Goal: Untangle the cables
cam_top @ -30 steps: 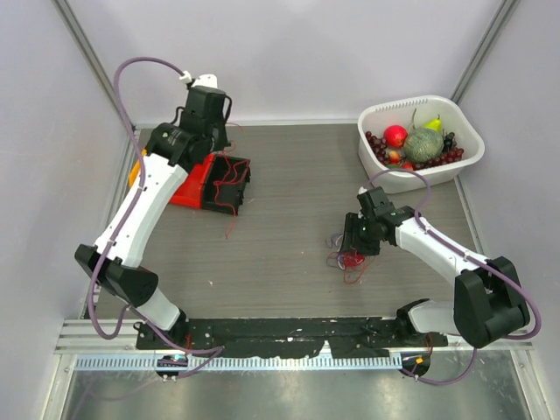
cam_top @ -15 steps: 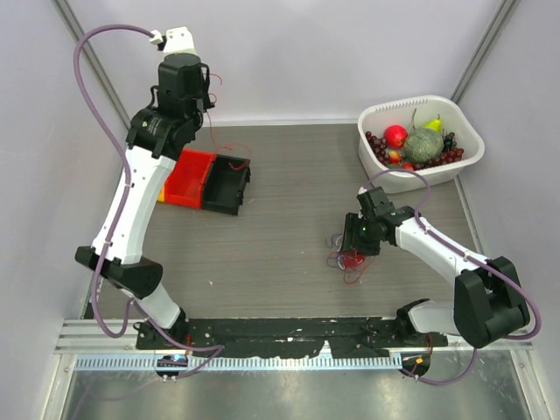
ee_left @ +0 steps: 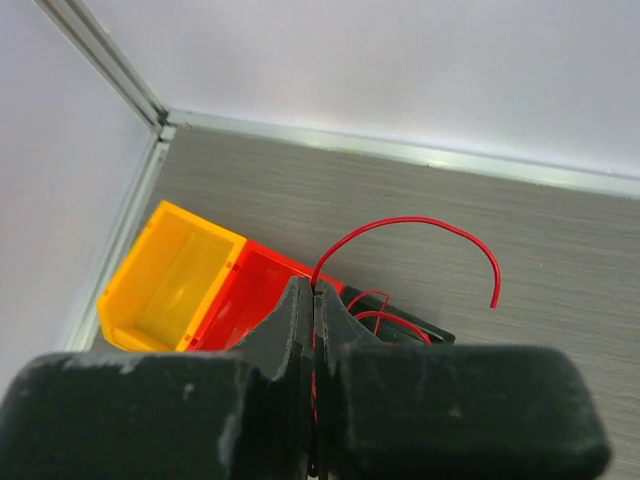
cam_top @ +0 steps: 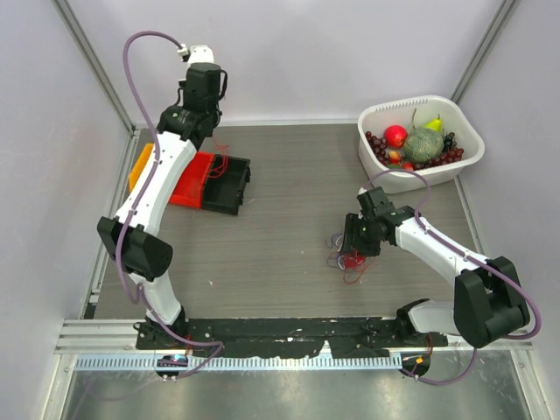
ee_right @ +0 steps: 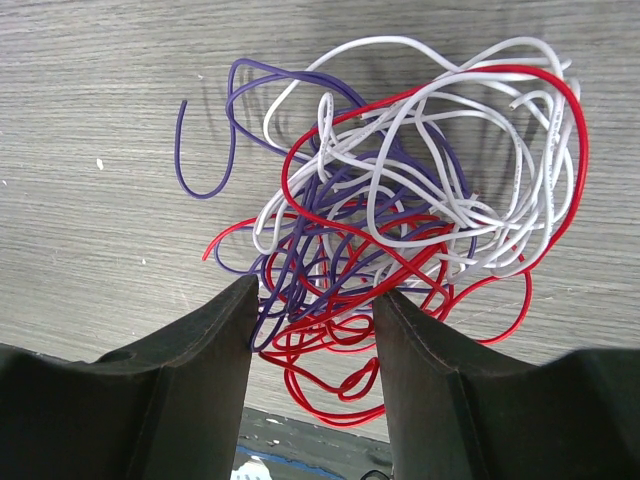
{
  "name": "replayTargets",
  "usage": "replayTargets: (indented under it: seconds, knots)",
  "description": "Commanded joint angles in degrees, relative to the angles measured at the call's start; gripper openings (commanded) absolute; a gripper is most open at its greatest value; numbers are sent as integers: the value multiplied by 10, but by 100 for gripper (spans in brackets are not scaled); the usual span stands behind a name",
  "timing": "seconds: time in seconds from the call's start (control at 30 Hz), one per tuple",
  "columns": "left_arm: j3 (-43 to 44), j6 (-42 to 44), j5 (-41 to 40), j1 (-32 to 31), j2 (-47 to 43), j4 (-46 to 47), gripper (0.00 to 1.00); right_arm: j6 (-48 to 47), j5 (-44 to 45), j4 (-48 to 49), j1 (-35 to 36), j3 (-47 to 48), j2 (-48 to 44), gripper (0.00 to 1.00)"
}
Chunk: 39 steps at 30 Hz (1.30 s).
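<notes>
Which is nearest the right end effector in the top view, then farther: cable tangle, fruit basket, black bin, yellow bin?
1. Cable tangle, under the right end effector.
2. Fruit basket, back right.
3. Black bin, back left.
4. Yellow bin, farthest left.

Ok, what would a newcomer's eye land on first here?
The tangle of red, white and purple wires at mid-right, with the right gripper over it, fingers open. Then the left gripper, raised at the far-left corner, shut on one red wire, with the yellow bin and red bin below.
</notes>
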Motion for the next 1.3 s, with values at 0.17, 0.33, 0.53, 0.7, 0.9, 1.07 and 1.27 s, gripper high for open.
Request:
replayTargets:
  seconds: [0.17, 0.33, 0.53, 0.7, 0.9, 1.07, 1.27]
  knots:
    - [-5, -104, 63, 8, 31, 5, 0, -7, 5, -9, 3, 25, 2, 55]
    - [-4, -144, 120, 17, 60, 5, 0, -2, 7, -8, 3, 23, -3, 55]
    - [16, -184, 179, 37, 104, -6, 0, -1, 8, -12, 3, 24, 0, 55]
    - [11, -212, 276, 44, 117, 39, 0, -2, 5, -10, 3, 26, 6, 55]
    - [54, -239, 323, 43, 160, 43, 0, -2, 6, -13, 3, 25, 10, 55]
    - [60, -286, 348, 44, 175, 51, 0, -1, 5, -9, 3, 23, 9, 55]
    - [19, -297, 361, 45, 159, 60, 0, -2, 2, -6, 3, 25, 20, 55]
